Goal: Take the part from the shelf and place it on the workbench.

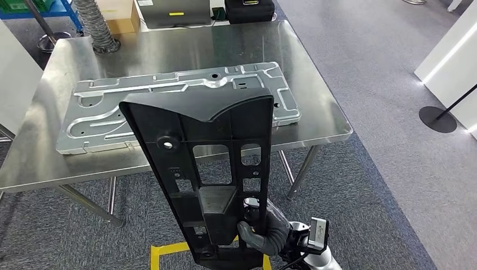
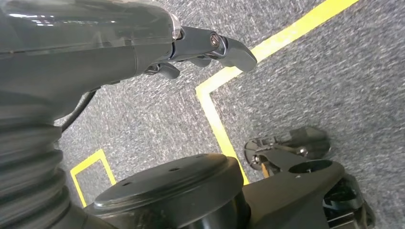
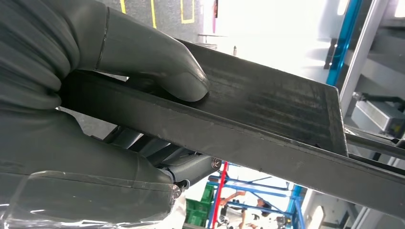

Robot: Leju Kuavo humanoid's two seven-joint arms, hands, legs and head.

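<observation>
Head view shows the black part [image 1: 208,169] already off the shelf, held upright by the right hand [image 1: 260,232] near its lower end, just before the bench [image 1: 315,84]; setting it down remains; the left hand [image 2: 200,50] hangs holding nothing, fingers open.

A factory or workshop floor: a steel workbench [image 1: 315,84] carrying a pressed metal panel [image 1: 112,112], grey carpet marked with yellow tape [image 2: 215,114], a ribbed duct hose [image 1: 95,25] and blue racking [image 3: 341,38].

Black part [image 1: 208,169] bottom cut off by frame edge; hides workbench [image 1: 315,121] front edge.
</observation>
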